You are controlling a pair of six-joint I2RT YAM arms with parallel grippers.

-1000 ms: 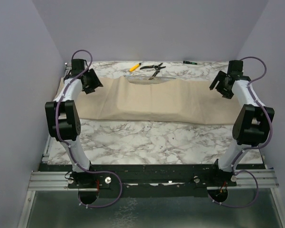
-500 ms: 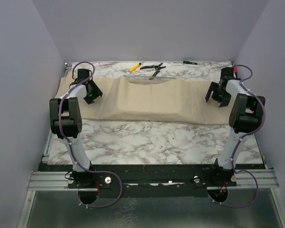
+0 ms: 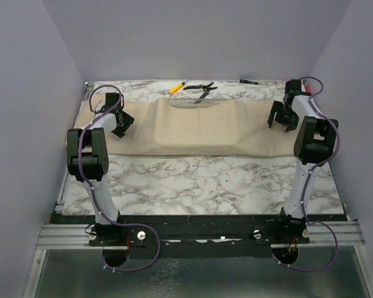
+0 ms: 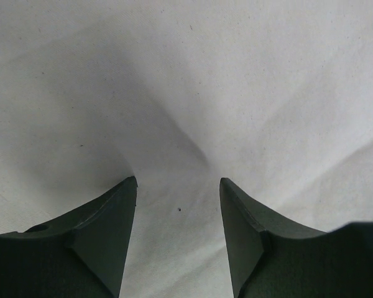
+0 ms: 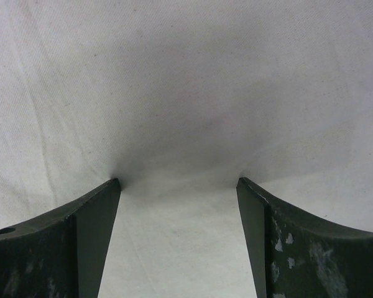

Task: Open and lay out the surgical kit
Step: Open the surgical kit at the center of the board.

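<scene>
Across the upper middle of the top view, the beige cloth wrap (image 3: pixel 199 129) lies spread on the marble worktop (image 3: pixel 199 180), with a low hump at its far edge, centre. Clear tray (image 3: pixel 193 103) rim peeks out there, rest covered. Left pincer (image 3: pixel 120 122) is upper left, on the wrap's left end: released, jaws apart, fingertips (image 4: pixel 125 189) touching fabric, crease running up between them. Right pincer (image 3: pixel 278 117) is upper right, on the right end: also released, jaws wide, tips on cloth, slight pucker between. Neither grasps anything. Black pliers (image 3: pixel 200 89) and yellow pen (image 3: pixel 176 87) sit behind the wrap, top centre.
</scene>
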